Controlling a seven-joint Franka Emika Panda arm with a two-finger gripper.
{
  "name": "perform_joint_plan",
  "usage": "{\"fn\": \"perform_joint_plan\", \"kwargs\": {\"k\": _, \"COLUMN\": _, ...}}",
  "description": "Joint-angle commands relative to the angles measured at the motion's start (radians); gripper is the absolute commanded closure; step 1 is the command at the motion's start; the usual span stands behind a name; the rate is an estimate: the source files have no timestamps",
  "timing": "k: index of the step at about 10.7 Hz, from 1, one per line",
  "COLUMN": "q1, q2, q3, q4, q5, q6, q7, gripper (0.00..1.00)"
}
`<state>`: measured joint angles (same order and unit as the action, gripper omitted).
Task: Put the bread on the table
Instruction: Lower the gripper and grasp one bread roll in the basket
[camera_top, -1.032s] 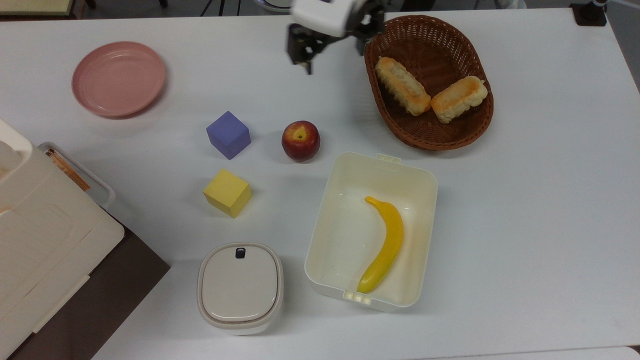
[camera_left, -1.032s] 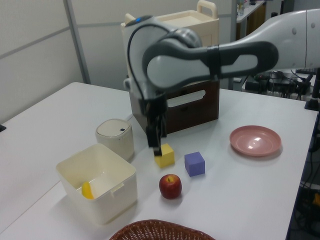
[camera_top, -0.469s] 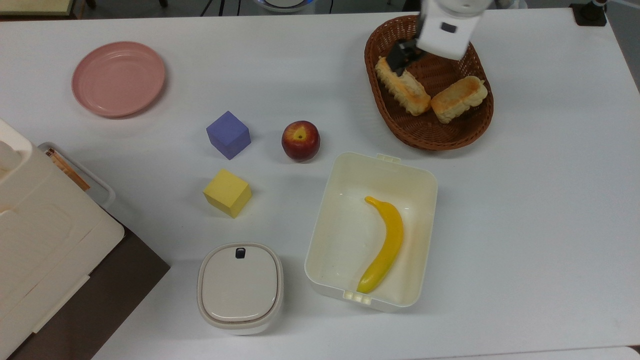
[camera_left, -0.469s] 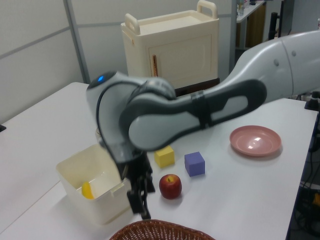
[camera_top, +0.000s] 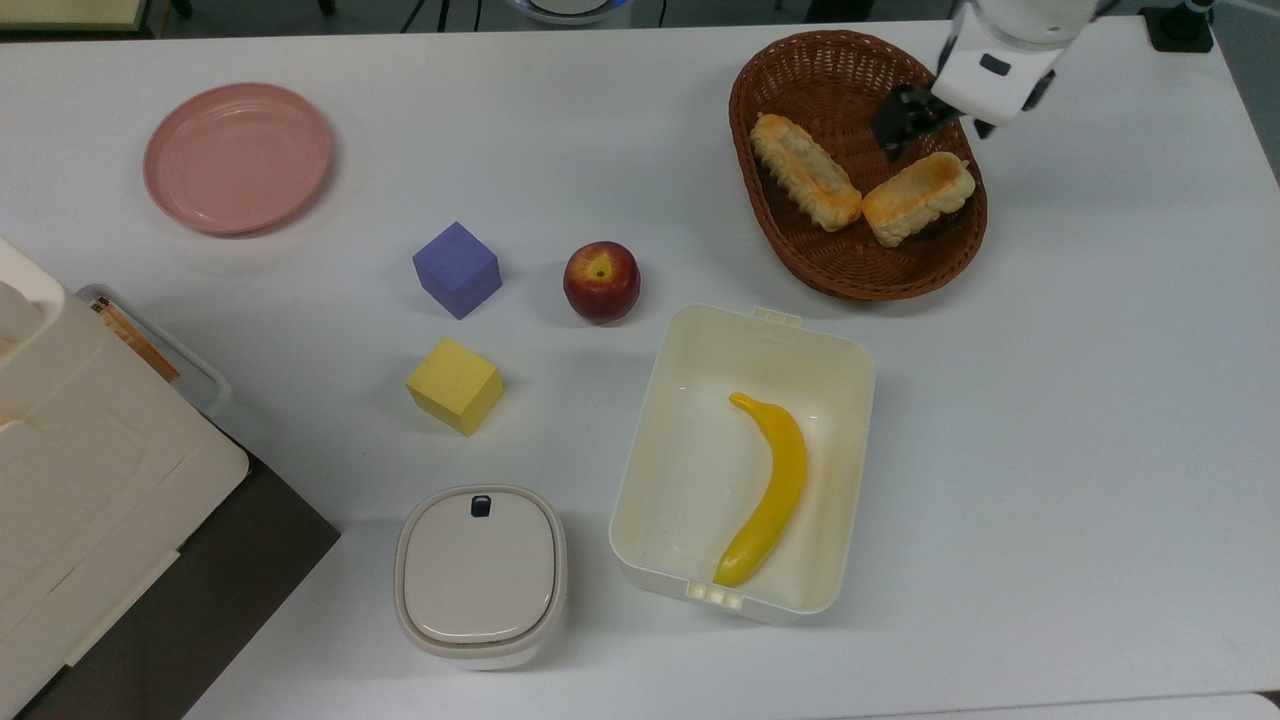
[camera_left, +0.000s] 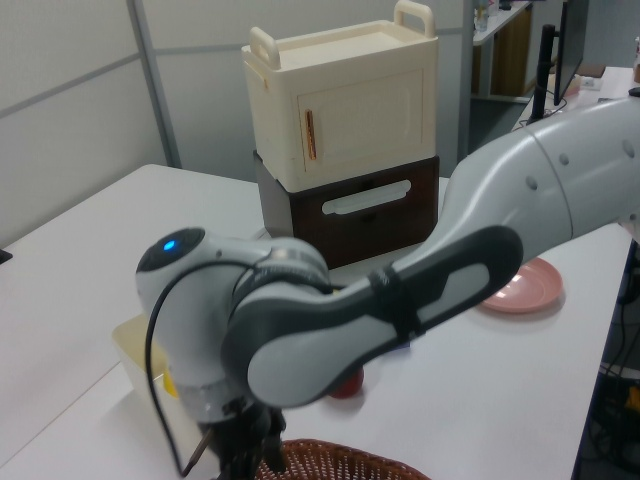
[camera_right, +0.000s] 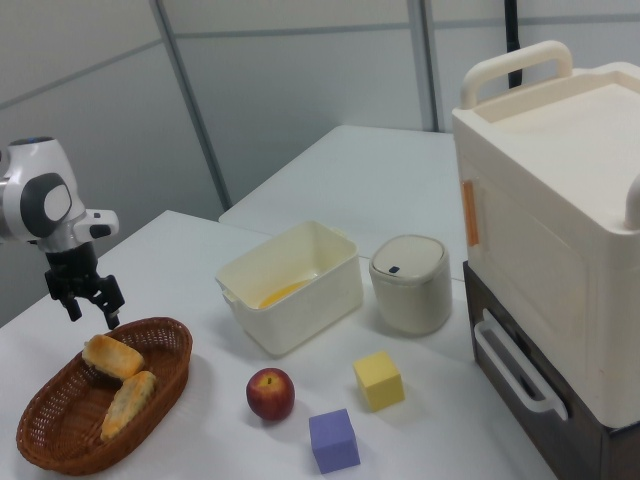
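Bread (camera_top: 918, 197) lies in the basket (camera_top: 850, 270), touching the longer roll (camera_top: 805, 171), and my claw (camera_top: 912, 118), spread and empty above the basket's far rim, could clip the wicker or grab that neighbour instead.

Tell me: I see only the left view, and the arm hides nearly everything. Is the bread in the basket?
Observer: Yes. In the top view the bread lies in the basket, beside a longer roll.
Operator: Does the gripper hold it?
Observer: No. In the right view the gripper hangs open above the basket, holding nothing.
Operator: Where is free table?
Observer: The table is bare at the top view's right of the basket.
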<state>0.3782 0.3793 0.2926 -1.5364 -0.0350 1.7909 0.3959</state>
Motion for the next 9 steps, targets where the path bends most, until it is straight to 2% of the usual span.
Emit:
{"fn": "perform_joint_plan", "kwargs": {"k": 1, "q1": 0.04, "q2": 0.024, "q3": -0.01, "q4": -0.016, "q5": 0.009, "q6": 0.091, "q7": 0.147, "gripper": 0.0}}
{"fn": "perform_joint_plan", "kwargs": {"k": 4, "q1": 0.057, "q2": 0.065, "q3": -0.01, "q4": -0.017, "q5": -0.003, "q6": 0.146, "q7": 0.211, "gripper": 0.0}}
{"fn": "perform_joint_plan", "kwargs": {"k": 5, "q1": 0.059, "q2": 0.069, "q3": -0.01, "q4": -0.022, "q5": -0.006, "q6": 0.15, "q7": 0.213, "gripper": 0.09}}
{"fn": "perform_joint_plan", "kwargs": {"k": 6, "q1": 0.057, "q2": 0.069, "q3": -0.01, "q4": -0.031, "q5": -0.009, "q6": 0.148, "q7": 0.213, "gripper": 0.24}}
{"fn": "perform_joint_plan", "kwargs": {"k": 9, "q1": 0.053, "q2": 0.064, "q3": -0.01, "q4": -0.033, "q5": -0.017, "q6": 0.134, "q7": 0.205, "gripper": 0.98}}
